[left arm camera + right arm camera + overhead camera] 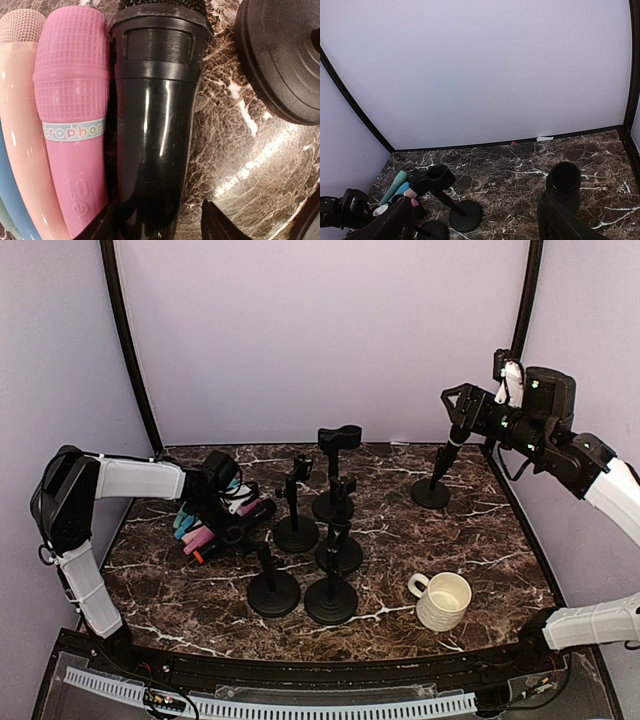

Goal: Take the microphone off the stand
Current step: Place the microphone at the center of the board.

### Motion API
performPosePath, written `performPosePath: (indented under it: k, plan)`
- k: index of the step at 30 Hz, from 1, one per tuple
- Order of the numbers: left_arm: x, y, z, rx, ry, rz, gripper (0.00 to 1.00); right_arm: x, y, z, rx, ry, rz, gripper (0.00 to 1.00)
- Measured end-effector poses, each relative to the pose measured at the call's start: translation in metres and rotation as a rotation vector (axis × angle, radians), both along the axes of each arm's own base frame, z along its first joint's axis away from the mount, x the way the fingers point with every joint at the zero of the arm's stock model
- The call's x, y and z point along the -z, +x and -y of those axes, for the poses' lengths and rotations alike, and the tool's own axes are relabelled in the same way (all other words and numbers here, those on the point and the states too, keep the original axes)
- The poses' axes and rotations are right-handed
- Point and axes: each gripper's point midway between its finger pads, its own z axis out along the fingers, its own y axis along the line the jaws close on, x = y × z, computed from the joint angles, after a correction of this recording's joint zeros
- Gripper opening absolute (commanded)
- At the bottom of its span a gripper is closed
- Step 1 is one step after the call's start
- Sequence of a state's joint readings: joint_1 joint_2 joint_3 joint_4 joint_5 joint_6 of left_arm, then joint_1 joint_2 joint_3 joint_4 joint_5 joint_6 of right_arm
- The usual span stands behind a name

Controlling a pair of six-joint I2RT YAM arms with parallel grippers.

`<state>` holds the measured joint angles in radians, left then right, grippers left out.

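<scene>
Only stand (431, 490) that looks loaded sits at the right rear of the counter (500, 550). Its microphone (563, 179) points steeply up, long axis leaning toward the upper right of the overhead frame, head on top. Right pincer (458, 412) hangs just above the head, jaws spread wide, nothing in them.

Right wrist view: head shows end-on at lower right, just beside the finger (560, 220) on that side, not centred in the gap. Judgement: the pincer needs a sideways shift that way, then a drop along the axis and a lift out on the same line. An off-axis pull could drag the stand.

Left pincer (157, 222) is well apart at frame left, down in the pile of microphones (215, 525). Its jaws are parted astride the tail of a black microphone (155, 125) lying flat, with a gap on one side, so not clamped. Right arm is nearer.
</scene>
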<state>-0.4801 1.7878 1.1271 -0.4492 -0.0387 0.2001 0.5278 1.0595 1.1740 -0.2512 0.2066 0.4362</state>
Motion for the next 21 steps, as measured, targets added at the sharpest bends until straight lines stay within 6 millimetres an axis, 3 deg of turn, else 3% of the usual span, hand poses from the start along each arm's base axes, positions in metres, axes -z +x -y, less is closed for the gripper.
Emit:
performPosePath:
  k: [7,11,15,21]
  plan:
    - [-0.002,0.002,0.0,-0.003,-0.003,0.013,0.64,0.001,-0.005,0.005,0.01,-0.015,-0.008,0.9]
    - [-0.018,0.005,0.004,-0.011,-0.039,0.047,0.73,0.005,-0.006,0.014,0.041,-0.045,-0.022,0.96]
    - [-0.063,0.01,0.011,-0.026,-0.129,0.144,0.8,0.013,0.0,0.029,0.097,-0.098,-0.06,0.99]
    - [-0.147,0.018,0.019,-0.042,-0.274,0.332,0.83,0.029,0.028,0.049,0.176,-0.18,-0.143,0.99]
